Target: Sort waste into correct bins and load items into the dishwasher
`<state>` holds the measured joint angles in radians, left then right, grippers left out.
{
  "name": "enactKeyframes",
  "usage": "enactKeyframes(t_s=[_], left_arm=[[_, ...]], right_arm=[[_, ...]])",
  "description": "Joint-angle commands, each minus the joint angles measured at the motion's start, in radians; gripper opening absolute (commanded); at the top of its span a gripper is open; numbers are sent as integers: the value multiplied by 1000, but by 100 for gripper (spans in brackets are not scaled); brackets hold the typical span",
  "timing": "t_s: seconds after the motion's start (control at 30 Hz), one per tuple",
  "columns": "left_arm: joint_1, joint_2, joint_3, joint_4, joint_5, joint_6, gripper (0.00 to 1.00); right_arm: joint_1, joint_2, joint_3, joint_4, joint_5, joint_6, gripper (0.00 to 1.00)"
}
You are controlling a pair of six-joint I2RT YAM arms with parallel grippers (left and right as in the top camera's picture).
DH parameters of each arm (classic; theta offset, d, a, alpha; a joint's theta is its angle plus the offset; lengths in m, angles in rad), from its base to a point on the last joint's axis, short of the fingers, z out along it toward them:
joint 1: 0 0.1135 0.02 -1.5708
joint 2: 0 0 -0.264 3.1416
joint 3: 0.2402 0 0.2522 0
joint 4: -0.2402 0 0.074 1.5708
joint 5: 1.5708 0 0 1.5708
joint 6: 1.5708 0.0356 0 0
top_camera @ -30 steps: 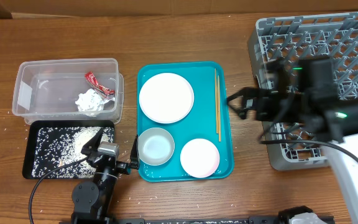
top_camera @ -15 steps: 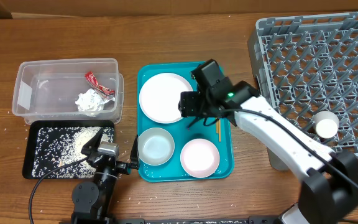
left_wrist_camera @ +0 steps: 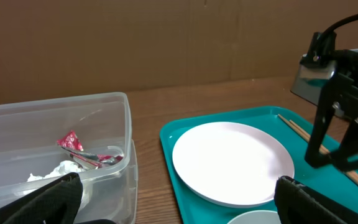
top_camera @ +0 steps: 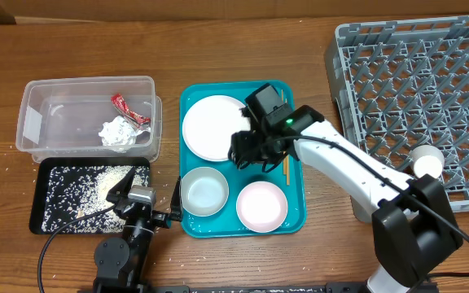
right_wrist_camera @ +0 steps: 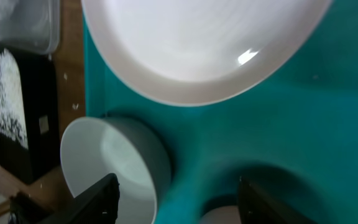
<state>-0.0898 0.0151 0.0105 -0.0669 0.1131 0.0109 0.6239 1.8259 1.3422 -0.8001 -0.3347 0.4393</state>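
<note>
Large plate (top_camera: pixel 214 128), bowl (top_camera: pixel 204 191), small pink bowl and chopsticks (top_camera: pixel 285 171) are lying on the teal tray (top_camera: pixel 296 195). Right gripper (top_camera: pixel 247 155) is hovering over the gap between large plate and bowl, jaws apart, gripping nothing. Small cup (top_camera: pixel 427 161) is sitting in the grey dish rack (top_camera: pixel 462 81). Left gripper (top_camera: pixel 146 198) is resting wide open by the black tray (top_camera: pixel 34 220).

No text, brand or number can be read anywhere. The red wrapper (top_camera: pixel 129 108) in the clear tub (top_camera: pixel 31 89) carries pale markings too small to make out, and the tub's white sticker (top_camera: pixel 32 124) shows no legible print.
</note>
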Motion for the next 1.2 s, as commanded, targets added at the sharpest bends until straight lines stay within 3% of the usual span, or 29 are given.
enactKeyframes(t_s=[0.0, 0.2, 0.53, 0.73, 0.87, 1.17], left_arm=[[7, -11, -6, 1, 8, 11, 100], [7, -11, -6, 1, 8, 11, 100], [7, -11, -6, 1, 8, 12, 100], [7, -11, -6, 1, 8, 11, 100], [7, -11, -6, 1, 8, 11, 100], [7, -11, -6, 1, 8, 11, 100]], right_arm=[[82, -11, 5, -14, -2, -55, 62], [168, 3, 5, 13, 162, -47, 44], [190, 67, 8, 18, 267, -47, 43], [74, -14, 77, -10, 174, -130, 46], [-23, -60, 87, -20, 215, -151, 48], [-188, 81, 68, -14, 290, -148, 41]])
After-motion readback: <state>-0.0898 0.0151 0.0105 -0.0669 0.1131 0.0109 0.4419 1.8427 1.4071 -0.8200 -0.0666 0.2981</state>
